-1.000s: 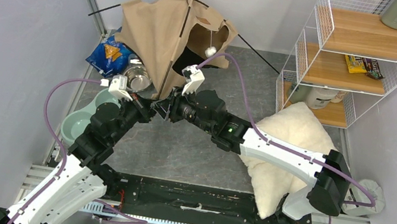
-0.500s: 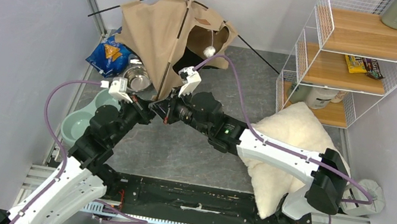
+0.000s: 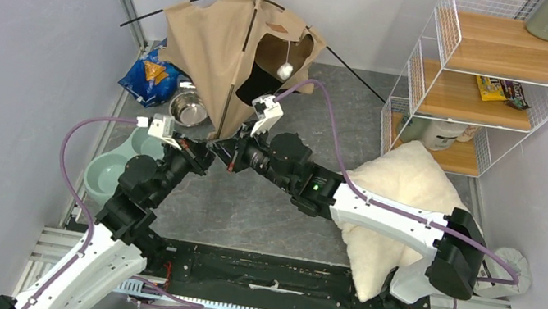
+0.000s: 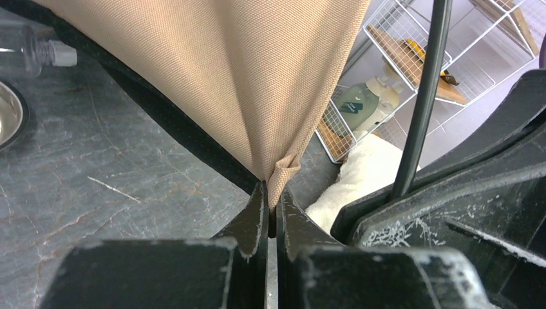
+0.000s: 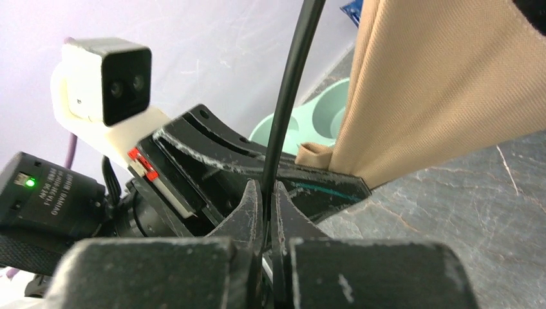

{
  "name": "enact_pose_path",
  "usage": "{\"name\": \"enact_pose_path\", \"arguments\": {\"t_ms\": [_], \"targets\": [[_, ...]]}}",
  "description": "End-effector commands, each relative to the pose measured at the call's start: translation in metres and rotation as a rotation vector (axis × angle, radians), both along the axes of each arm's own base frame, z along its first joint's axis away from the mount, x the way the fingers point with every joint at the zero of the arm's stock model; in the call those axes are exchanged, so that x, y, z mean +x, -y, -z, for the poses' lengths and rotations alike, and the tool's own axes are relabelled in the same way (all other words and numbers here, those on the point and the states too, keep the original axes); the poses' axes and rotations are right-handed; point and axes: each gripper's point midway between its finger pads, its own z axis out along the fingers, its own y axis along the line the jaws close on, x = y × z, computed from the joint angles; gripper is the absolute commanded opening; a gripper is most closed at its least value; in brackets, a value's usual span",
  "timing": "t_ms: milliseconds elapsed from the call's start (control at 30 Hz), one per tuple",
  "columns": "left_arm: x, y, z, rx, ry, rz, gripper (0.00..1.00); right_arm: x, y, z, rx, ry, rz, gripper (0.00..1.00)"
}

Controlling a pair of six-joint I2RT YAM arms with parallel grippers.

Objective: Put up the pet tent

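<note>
Both arms stretch toward the centre-left of the top view, left gripper point(image 3: 205, 153) and right gripper point(image 3: 218, 148) almost tip-to-tip, jaws pinched tight.

You're working in a lab test cell dressed up as a home pet corner. Bare grey wall panels point(image 3: 15, 39) and an aluminium rail point(image 3: 48, 247) frame a slate-look floor mat point(image 3: 262, 211) staged with props: a pet tent point(image 3: 205, 44), a mint double feeding bowl point(image 3: 106, 169), a fluffy pillow point(image 3: 407, 184) and a wire shelf point(image 3: 504, 46).
</note>
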Motion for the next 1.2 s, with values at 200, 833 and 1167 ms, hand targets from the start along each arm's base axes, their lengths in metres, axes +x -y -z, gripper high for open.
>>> {"name": "enact_pose_path", "arguments": {"t_ms": [200,833,1167], "targets": [[-0.023,0.021,0.037,0.144,-0.025,0.189,0.02,0.082,0.057,-0.143,0.401,0.215,0.398,0.00],[-0.031,0.014,0.051,0.207,0.071,0.197,0.02,0.116,0.079,-0.164,0.454,0.257,0.544,0.00],[-0.030,0.011,0.050,0.219,0.068,0.179,0.02,0.121,0.080,-0.158,0.435,0.251,0.545,0.00]]}}
